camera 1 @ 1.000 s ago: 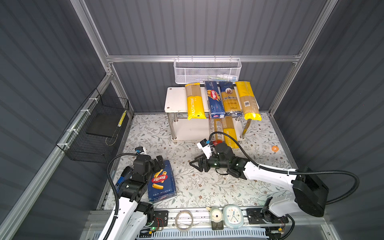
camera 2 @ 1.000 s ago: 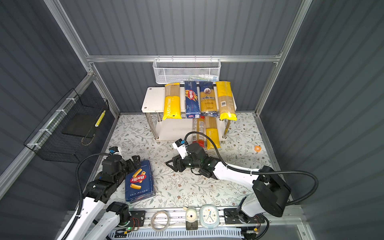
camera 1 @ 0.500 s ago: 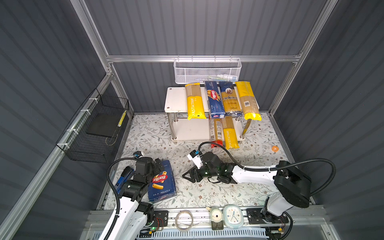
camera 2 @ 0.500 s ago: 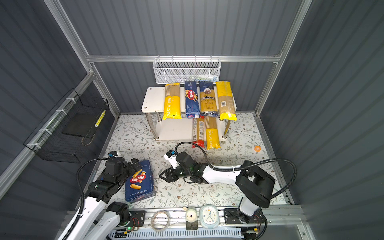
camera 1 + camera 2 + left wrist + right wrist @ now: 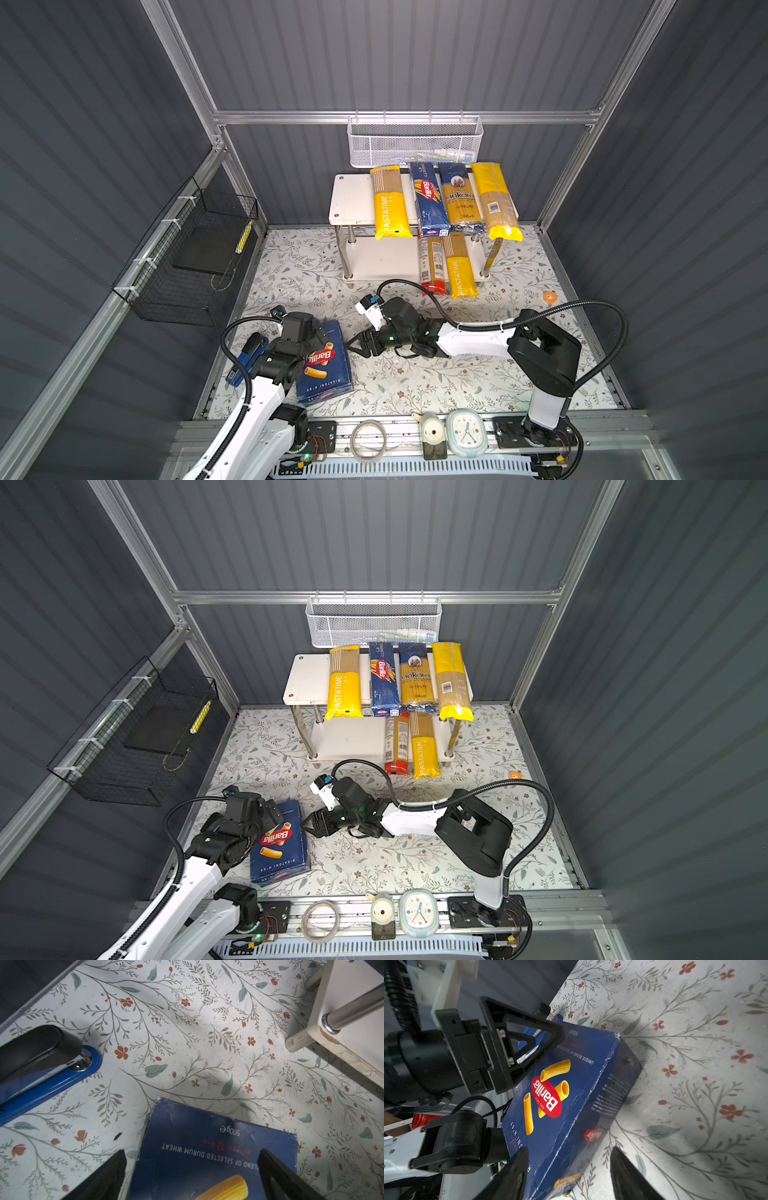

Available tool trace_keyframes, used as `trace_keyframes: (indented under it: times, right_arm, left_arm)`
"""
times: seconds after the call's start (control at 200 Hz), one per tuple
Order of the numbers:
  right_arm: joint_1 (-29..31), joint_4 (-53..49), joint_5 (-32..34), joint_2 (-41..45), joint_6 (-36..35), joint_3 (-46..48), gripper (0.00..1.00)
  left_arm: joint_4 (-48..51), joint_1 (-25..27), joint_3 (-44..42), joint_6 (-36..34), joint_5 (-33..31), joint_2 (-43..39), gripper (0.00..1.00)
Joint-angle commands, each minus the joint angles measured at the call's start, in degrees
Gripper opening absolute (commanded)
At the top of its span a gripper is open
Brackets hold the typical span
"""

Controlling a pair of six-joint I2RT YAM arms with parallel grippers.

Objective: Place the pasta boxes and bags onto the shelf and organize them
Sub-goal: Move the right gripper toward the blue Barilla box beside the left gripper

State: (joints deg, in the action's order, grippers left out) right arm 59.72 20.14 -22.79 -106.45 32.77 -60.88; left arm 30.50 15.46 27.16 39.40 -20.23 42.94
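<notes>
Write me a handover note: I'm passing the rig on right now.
Left gripper: jaws open, over the rigatoni box.
Right gripper: jaws open at that box's side, nothing held.
Done: spaghetti box and three bags on the shelf's top board; two bags on its lower board.
Left: rigatoni box, flat on the table, not yet shelved.

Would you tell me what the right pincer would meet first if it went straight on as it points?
Probably the long side of the rigatoni box, lying flat just ahead of the open right pincer; exact height is unclear.
</notes>
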Motion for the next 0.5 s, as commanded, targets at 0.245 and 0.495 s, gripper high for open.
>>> trace_keyframes:
  times: [0.245,0.495]
  right_arm:
    - [0.3,2.0,-3.5,-6.3,0.8,-4.9,0.64]
    - [0.1,1.7,-3.8,-7.5,1.3,-5.8,0.64]
  left_arm:
    - [-4.1,-0.4,-2.5,0.0,4.3,-0.6,1.0]
    - [-8.3,-0.5,-3.4,-1.1,10.3,2.3,1.0]
